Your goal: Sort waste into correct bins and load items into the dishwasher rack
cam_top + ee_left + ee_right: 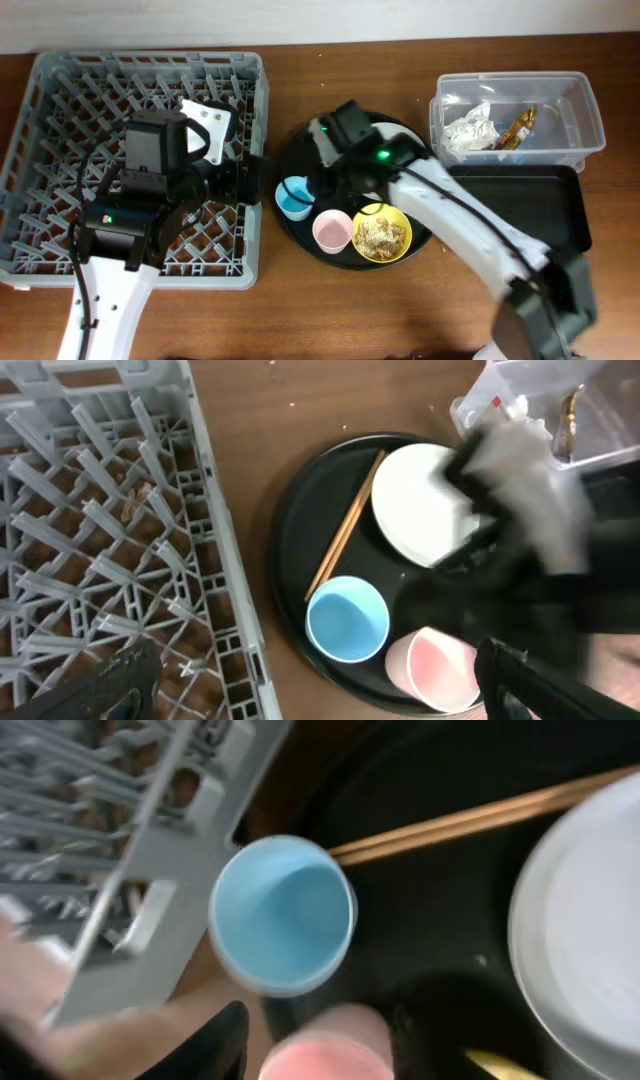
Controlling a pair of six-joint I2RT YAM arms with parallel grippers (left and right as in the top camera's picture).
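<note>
The grey dishwasher rack (60, 110) fills the left. A round black tray (300, 150) holds the blue cup (293, 197), pink cup (332, 231), yellow bowl (400, 222) with beige food scraps (380, 236), the pale plate (425, 503) and chopsticks (345, 525). My right gripper (322, 1035) is half open and closing, its fingers either side of the pink cup (325, 1055), just past the blue cup (283, 915). My left gripper (315, 700) is open and empty at the rack's right edge (215, 530). The clear tub (585, 100) holds the tissue (468, 130) and the wrapper (518, 127).
The shallow black rectangular tray (530, 205) lies in front of the clear tub at the right. My right arm (470, 235) crosses from the lower right over the round tray and hides most of the plate from above. The right wrist view is blurred.
</note>
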